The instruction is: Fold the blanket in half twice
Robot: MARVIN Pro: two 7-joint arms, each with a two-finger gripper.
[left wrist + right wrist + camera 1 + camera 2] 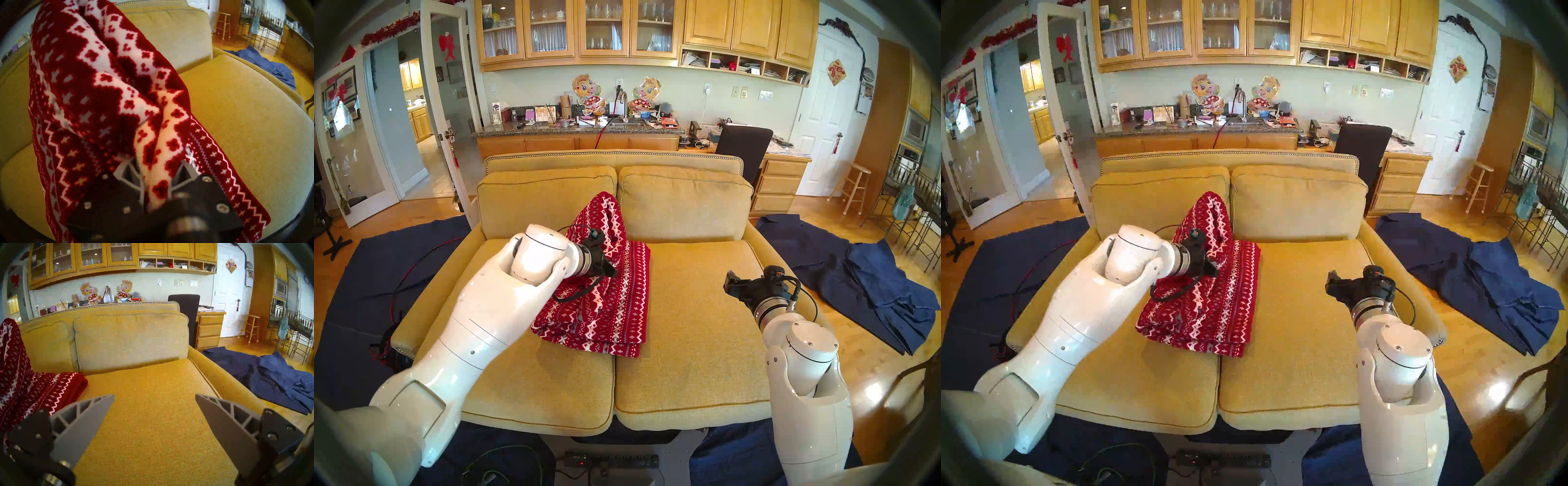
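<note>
The red blanket with white and grey patterned stripes lies in folded layers across the seam of the two seat cushions. One bunched part of it rises in a peak in front of the back cushions. My left gripper is above the pile, shut on that raised part. In the left wrist view the blanket runs out from between the fingers of the left gripper. My right gripper hangs open and holds nothing over the right seat cushion, with the blanket to its left. In the head view the right gripper is well apart from the cloth.
The yellow sofa has low arms on both sides and two back cushions. Dark navy cloths lie on the wooden floor to the right, with more navy cloth on the left. A dark office chair and a desk stand behind the sofa.
</note>
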